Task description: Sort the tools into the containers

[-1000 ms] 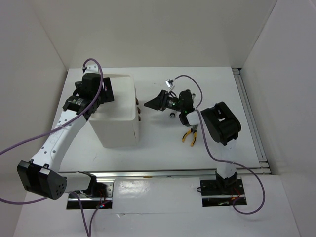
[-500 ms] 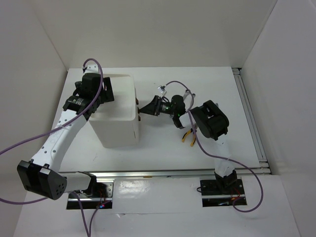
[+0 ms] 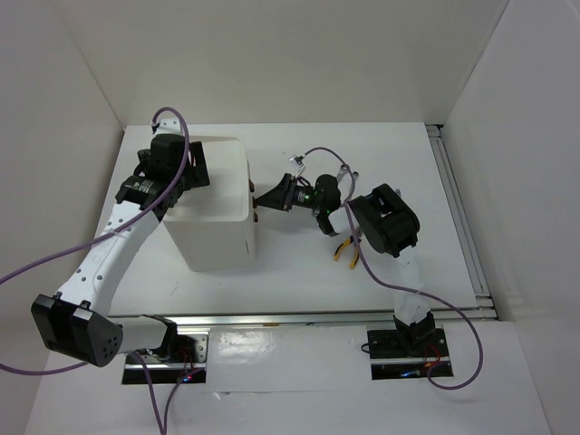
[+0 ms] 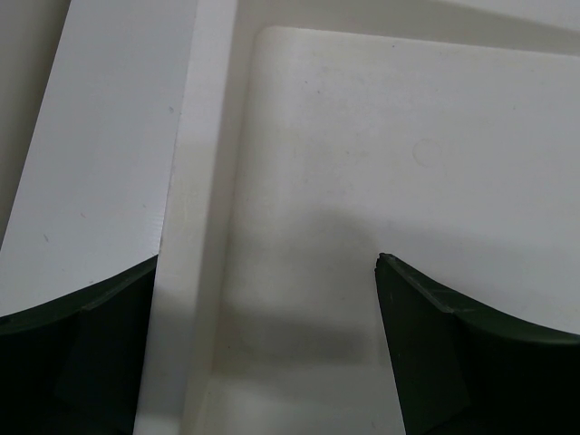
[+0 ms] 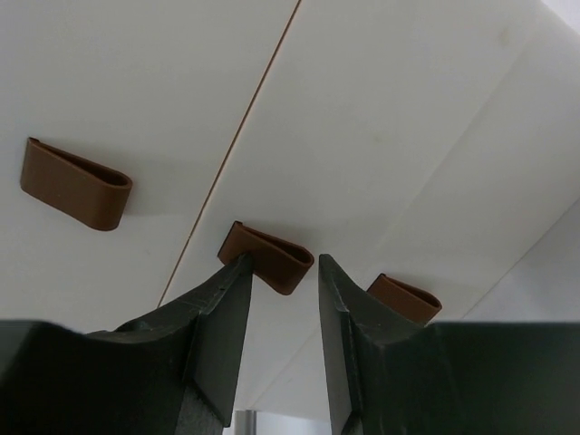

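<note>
The white box (image 3: 217,217) stands left of centre, with dark brown knobs (image 3: 256,210) on its right face. My right gripper (image 3: 265,201) is at those knobs. In the right wrist view its jaws (image 5: 283,263) are narrowly open around the right end of the middle knob (image 5: 272,260), and the left fingertip touches it. Two more knobs (image 5: 77,184) (image 5: 405,300) flank it on the drawer fronts (image 5: 381,109). My left gripper (image 3: 186,168) is wide open around the rim of the recessed top tray (image 4: 362,154). The yellow-handled pliers (image 3: 347,250) lie under the right arm. The other tools are mostly out of view.
White walls close in the table at the back and on both sides. A metal rail (image 3: 458,217) runs along the table's right edge. Purple cables (image 3: 335,159) loop over both arms.
My right gripper has moved left to the box's knobs and narrowed its jaws around the middle one. It has barely moved in the last half second. The left arm has not moved.
</note>
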Tool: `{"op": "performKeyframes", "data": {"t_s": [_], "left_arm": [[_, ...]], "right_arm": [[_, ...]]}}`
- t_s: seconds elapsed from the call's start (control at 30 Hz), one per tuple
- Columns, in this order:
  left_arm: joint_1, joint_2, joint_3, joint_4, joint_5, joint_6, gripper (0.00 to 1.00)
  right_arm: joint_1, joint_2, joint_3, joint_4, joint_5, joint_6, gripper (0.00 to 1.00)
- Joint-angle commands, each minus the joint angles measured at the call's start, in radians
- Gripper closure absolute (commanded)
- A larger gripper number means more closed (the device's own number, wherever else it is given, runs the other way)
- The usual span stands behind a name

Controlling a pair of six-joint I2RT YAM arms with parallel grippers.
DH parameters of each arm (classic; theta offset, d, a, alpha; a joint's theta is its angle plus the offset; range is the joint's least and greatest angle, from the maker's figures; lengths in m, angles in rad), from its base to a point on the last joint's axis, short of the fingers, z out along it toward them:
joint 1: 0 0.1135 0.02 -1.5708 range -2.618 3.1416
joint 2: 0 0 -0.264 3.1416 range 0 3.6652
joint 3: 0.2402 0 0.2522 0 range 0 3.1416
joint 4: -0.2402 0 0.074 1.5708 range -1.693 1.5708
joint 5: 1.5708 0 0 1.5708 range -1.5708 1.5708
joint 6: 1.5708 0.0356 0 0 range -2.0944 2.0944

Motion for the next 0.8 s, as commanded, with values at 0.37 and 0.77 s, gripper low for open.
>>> {"op": "performKeyframes", "data": {"t_s": [0.37,0.77], "left_arm": [[-0.038,0.077,-0.037,-0.052,0.165,0.003,0.0],[-0.038,0.077,-0.037,-0.052,0.165,0.003,0.0]], "right_arm": [[0.011,0.031,0.005,0.245,-0.039,0.076,1.0],[-0.222,-0.08,-0.299,0.397,-0.065,0.066,1.0]]}}
